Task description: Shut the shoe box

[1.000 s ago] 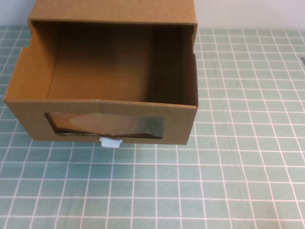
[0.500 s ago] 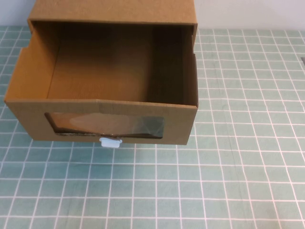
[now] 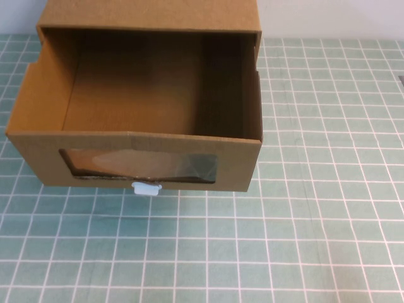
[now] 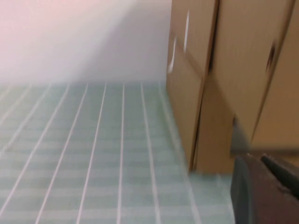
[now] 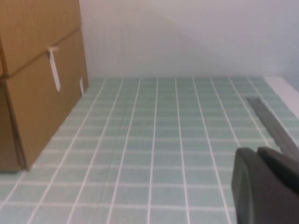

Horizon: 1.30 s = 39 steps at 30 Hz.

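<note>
The shoe box (image 3: 240, 164) stands at the left of the high view, brown cardboard, its drawer pulled far out of the sleeve (image 3: 151, 14) and empty inside. Its front panel has a clear window (image 3: 142, 165) with a small white pull tab (image 3: 146, 188) under it. Neither gripper shows in the high view. My left gripper (image 4: 259, 158) is shut and empty, low over the mat, close beside the box's side (image 4: 243, 70). My right gripper (image 5: 254, 150) is shut and empty, over the mat well away from the box's other side (image 5: 42, 84).
A green mat with a white grid (image 3: 315, 221) covers the table in front of and to the right of the box. A white wall stands behind. A grey strip (image 5: 273, 123) lies at the mat's far right edge.
</note>
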{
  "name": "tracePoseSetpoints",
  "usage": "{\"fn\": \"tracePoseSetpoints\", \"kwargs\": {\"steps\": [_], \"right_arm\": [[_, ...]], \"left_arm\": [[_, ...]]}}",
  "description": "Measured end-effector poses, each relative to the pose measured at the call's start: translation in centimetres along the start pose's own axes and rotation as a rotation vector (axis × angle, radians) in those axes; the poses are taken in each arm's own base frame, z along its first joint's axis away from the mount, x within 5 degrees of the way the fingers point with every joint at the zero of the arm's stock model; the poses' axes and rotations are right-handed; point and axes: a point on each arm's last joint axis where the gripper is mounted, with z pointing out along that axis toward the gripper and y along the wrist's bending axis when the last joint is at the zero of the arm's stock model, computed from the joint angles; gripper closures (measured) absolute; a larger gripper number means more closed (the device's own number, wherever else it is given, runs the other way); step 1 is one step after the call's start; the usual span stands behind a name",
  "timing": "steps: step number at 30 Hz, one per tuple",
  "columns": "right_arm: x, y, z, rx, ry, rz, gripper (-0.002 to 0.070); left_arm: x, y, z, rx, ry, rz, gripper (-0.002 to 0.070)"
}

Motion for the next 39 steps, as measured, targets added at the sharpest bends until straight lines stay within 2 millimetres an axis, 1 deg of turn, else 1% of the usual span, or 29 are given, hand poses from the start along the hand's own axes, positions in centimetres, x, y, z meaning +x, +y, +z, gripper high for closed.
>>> {"fn": "tracePoseSetpoints", "kwargs": {"steps": [5, 12, 20, 23, 33, 36, 39], "right_arm": [[-1.3, 0.0, -0.1, 0.002, -0.145, 0.000, 0.0690], [-3.1, 0.0, -0.5, 0.005, -0.350, 0.000, 0.0690], [-5.4, -0.1, -1.8, 0.009, -0.636, 0.000, 0.0690], [-5.7, -0.1, -2.0, 0.010, -0.678, 0.000, 0.0690], [-5.8, 0.0, -2.1, 0.006, -0.687, -0.017, 0.0690], [-6.1, -0.1, -2.4, 0.010, -0.737, 0.000, 0.0690], [-6.8, -0.2, -3.0, 0.017, -0.840, 0.015, 0.0690]], "left_arm": [[-1.5, -0.2, -0.1, 0.026, -0.161, -0.068, 0.0680], [-3.7, -0.5, -0.8, 0.071, -0.412, -0.089, 0.0680], [-6.1, -0.8, -2.4, 0.148, -0.725, -0.145, 0.0680], [-6.6, -0.8, -2.9, 0.171, -0.810, -0.154, 0.0680], [-6.8, -0.9, -3.1, 0.172, -0.832, -0.147, 0.0680], [-6.8, -0.9, -3.1, 0.171, -0.833, -0.145, 0.0680], [-6.9, -0.7, -3.2, 0.158, -0.854, -0.141, 0.0680]]}}
